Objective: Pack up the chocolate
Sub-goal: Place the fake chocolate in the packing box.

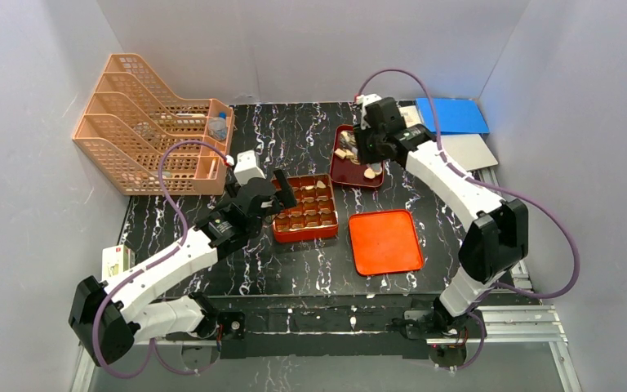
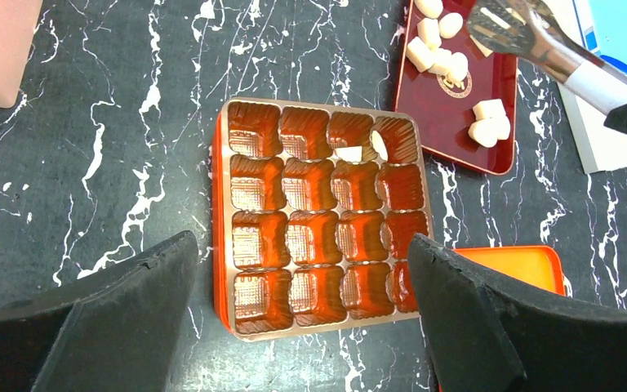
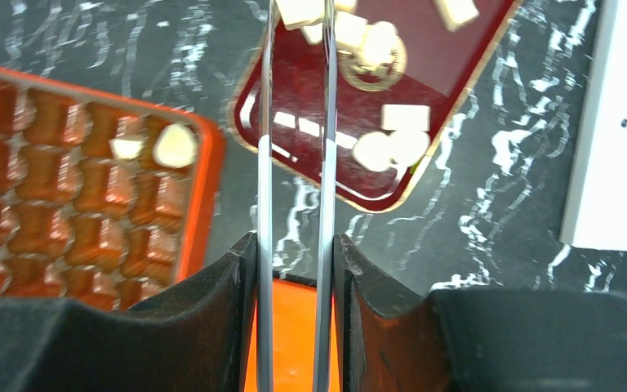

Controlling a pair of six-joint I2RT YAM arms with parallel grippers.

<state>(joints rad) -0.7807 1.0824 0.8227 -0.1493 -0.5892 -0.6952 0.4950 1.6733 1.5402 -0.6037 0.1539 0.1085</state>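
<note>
Nearest of all, the left pincer (image 2: 302, 245) is seen spread wide and is held above the near side of the box (image 2: 282, 214), with nothing gripped in it. The orange-red box is set on the black worktop (image 2: 90, 122) and is split into many small cups. Two pieces of chocolate (image 2: 349, 153) are laid in its far row, in the two cups closest to the tray (image 2: 449, 122). More pieces are scattered in that dark red tray, which is placed just beside the box's far right corner. The right pincer (image 3: 294, 253) is closed on a pair of tongs (image 3: 263, 163), whose tips are held over the tray's far end. Whether a piece is caught in the tongs cannot be told. A flat orange lid (image 1: 384, 242) is laid near the box, on its right.
</note>
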